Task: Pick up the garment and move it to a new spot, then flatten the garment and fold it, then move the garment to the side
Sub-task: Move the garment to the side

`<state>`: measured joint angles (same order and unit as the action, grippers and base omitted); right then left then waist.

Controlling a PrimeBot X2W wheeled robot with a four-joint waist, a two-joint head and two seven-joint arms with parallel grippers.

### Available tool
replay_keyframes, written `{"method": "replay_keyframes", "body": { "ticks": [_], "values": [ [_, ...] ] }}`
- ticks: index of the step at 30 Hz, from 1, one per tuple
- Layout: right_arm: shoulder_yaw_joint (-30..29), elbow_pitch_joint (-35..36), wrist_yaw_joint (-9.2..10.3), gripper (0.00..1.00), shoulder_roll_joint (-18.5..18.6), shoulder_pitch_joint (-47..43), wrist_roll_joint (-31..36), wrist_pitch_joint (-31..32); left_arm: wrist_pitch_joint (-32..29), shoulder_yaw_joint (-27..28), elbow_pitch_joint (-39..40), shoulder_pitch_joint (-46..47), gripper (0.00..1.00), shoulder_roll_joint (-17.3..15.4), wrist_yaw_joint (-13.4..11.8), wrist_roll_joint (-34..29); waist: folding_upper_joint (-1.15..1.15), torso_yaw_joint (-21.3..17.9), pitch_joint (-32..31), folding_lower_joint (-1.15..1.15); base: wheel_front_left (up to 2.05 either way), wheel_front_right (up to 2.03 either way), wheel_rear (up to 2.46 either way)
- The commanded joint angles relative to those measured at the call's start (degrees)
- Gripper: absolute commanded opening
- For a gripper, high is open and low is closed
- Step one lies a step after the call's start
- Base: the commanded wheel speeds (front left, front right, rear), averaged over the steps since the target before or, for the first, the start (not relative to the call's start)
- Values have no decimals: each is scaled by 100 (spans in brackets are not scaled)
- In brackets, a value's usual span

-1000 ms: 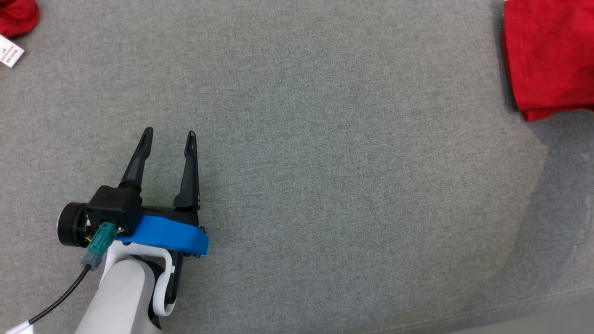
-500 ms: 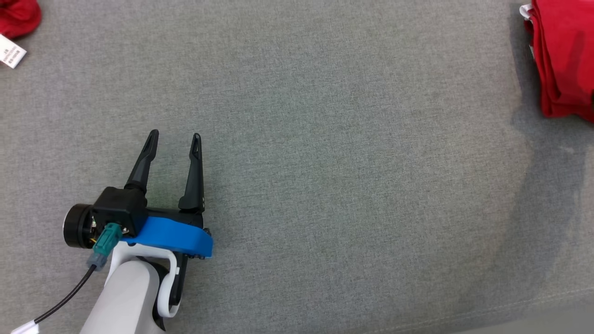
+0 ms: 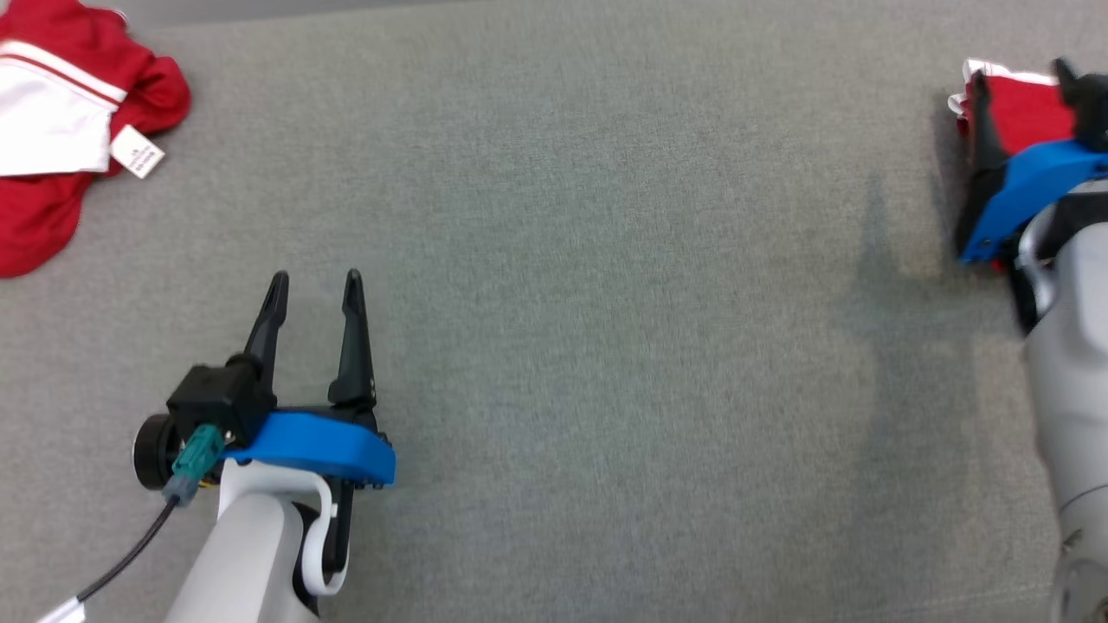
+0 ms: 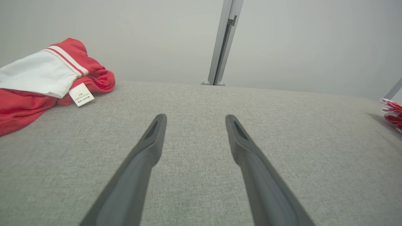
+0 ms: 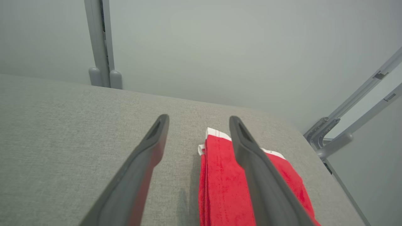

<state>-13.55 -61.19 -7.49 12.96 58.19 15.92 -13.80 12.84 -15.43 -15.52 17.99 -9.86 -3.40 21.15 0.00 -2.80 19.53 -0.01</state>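
The folded red garment is located at the right edge of the grey counter, with white trim exposed at its far end. The right gripper is positioned over it with the jaws spread wide and nothing clamped between them. In the right wrist view, one finger is seen across the red fabric and the other over bare counter; contact with the cloth cannot be determined. The left gripper is held open over bare counter, well apart from the folded garment. A crumpled red-and-white garment is found at the far left corner – a white label is exposed at its edge.
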Motion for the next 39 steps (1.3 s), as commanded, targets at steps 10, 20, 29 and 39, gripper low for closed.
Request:
{"method": "replay_keyframes", "body": {
  "ticks": [10,20,29,39],
  "values": [
    [682,1008,-1,100,-785,-1582,-916,-143,227,350,-768,-521,100,172,50,261,0,89,-1014,1,0,0,0],
    [981,2865,-1,100,-1007,-3951,-1748,-146,241,563,-730,-1387,100,306,86,123,0,308,-1802,1,0,0,0],
    [1276,3710,-2,100,-1004,-5064,-2362,-91,243,510,-669,-1738,100,355,136,-92,0,371,-2045,1,0,0,0],
    [1370,3934,-1,100,-1003,-5268,-2458,4,243,491,-704,-1718,100,380,176,-192,0,338,-2068,1,0,0,0]
  ]
}}
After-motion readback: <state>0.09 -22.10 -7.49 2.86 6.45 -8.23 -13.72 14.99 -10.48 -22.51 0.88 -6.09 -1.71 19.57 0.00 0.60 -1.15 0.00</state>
